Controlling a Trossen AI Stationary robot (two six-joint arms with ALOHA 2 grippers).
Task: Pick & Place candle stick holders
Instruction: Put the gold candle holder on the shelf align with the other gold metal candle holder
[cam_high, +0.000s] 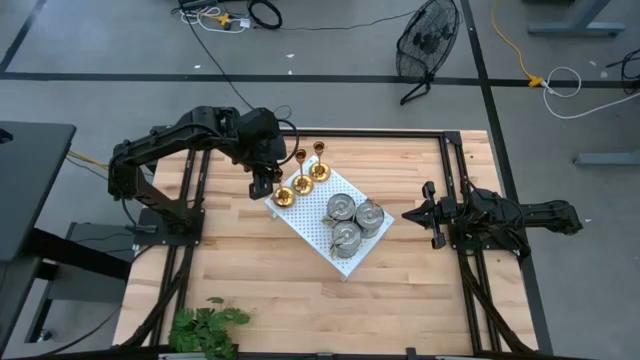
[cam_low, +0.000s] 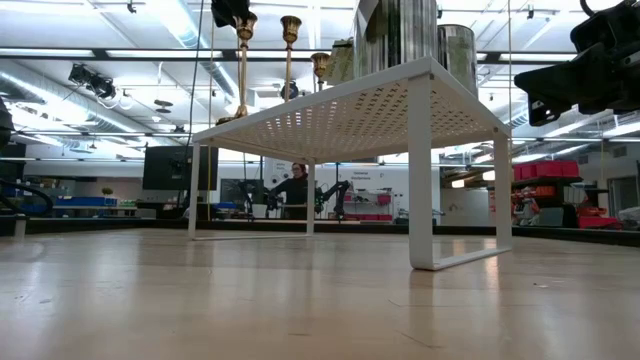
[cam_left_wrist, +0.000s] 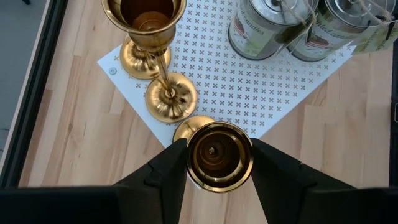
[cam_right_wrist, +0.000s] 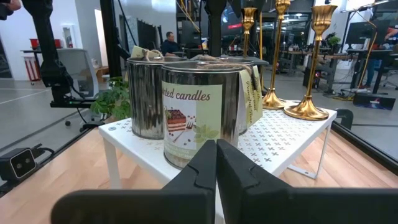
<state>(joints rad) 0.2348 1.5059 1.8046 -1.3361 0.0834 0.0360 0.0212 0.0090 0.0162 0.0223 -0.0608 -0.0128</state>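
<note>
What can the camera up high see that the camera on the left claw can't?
Only the high camera shows the plant, the floor fan and the shut right claw waiting beside the white board. Only the left wrist camera shows the left claw gripping the cup of a brass candlestick on both sides. Both show the board, three brass candlesticks and the silver tins.

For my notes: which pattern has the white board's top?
Small cross-shaped holes in regular rows across the white board, clearest in the left wrist view.
</note>
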